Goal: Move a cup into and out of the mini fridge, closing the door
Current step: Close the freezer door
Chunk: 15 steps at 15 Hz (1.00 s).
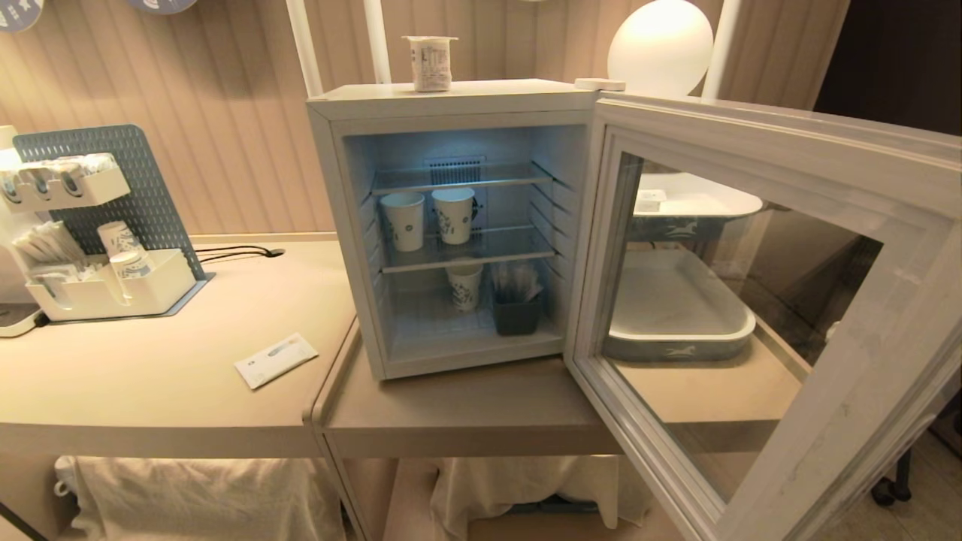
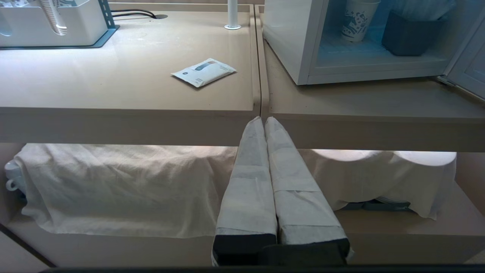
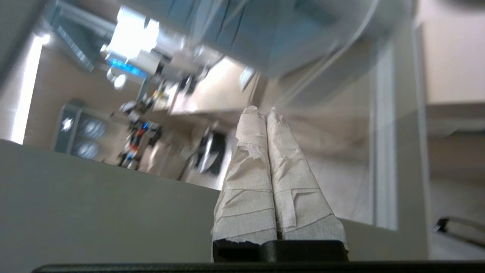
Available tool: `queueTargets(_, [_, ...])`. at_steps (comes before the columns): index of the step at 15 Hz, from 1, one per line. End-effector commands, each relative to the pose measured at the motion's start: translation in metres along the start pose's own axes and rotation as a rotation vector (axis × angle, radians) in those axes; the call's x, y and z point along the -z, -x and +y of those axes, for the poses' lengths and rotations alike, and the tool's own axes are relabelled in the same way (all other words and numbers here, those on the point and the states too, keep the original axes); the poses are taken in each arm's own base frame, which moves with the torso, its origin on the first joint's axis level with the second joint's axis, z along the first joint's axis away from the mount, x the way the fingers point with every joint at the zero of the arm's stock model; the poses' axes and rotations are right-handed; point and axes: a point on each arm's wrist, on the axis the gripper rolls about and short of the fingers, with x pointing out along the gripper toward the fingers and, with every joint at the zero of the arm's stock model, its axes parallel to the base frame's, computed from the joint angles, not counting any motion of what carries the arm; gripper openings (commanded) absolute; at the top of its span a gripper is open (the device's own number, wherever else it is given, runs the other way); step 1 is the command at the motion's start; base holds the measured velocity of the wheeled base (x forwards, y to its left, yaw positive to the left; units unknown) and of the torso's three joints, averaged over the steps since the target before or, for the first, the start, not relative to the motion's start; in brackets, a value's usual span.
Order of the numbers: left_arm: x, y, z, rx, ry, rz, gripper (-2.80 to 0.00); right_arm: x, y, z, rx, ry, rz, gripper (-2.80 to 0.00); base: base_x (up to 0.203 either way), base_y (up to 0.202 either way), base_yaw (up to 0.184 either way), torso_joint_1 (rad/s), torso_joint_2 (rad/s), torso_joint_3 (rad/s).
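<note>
Standing on mini fridge [image 1: 451, 96] top: cup [image 1: 430, 63]; door [image 1: 759, 300] swung open. Left gripper [image 2: 264, 120], right gripper [image 3: 260, 111] both closed, empty.

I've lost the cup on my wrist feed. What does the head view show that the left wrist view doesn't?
Only the head view: the cup on top of the fridge, the upper shelves with two paper cups, and the open door. Only the left wrist view: the left gripper, shut, below the table edge. Both: the packet, the fridge's bottom compartment with a paper cup and dark bin.
</note>
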Motion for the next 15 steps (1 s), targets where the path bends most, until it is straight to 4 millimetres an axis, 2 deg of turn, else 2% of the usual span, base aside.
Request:
queueTargets(1, [0.0,0.0,0.0,-0.001,0.0,0.002,-2.8,0.004,-0.022,-0.011,-0.037,-0.051,0.094,-2.8,0.0,0.0,0.0,0.0,0.0,0.0])
queueTargets(4, [0.0,0.0,0.0,-0.001,0.0,0.002,-2.8,0.013,-0.055,0.006,-0.033,0.011,0.147,-2.8,0.0,0.0,0.0,0.0,0.0,0.0])
queueTargets(6, [0.0,0.0,0.0,-0.001,0.0,0.001,-2.8,0.021,-0.087,0.027,0.007,0.062,0.134,-2.8,0.0,0.0,0.0,0.0,0.0,0.0])
queueTargets(9, [0.0,0.0,0.0,-0.001,0.0,0.001,-2.8,0.026,-0.145,0.063,0.055,0.131,0.049,-2.8,0.0,0.0,0.0,0.0,0.0,0.0])
queueTargets(12, [0.0,0.0,0.0,-0.001,0.0,0.002,-2.8,0.041,-0.202,0.091,0.099,0.195,0.018,-2.8,0.0,0.0,0.0,0.0,0.0,0.0])
queueTargets(15, [0.0,0.0,0.0,-0.001,0.0,0.002,-2.8,0.049,-0.234,0.111,0.199,0.376,0.008,-2.8,0.0,0.0,0.0,0.0,0.0,0.0])
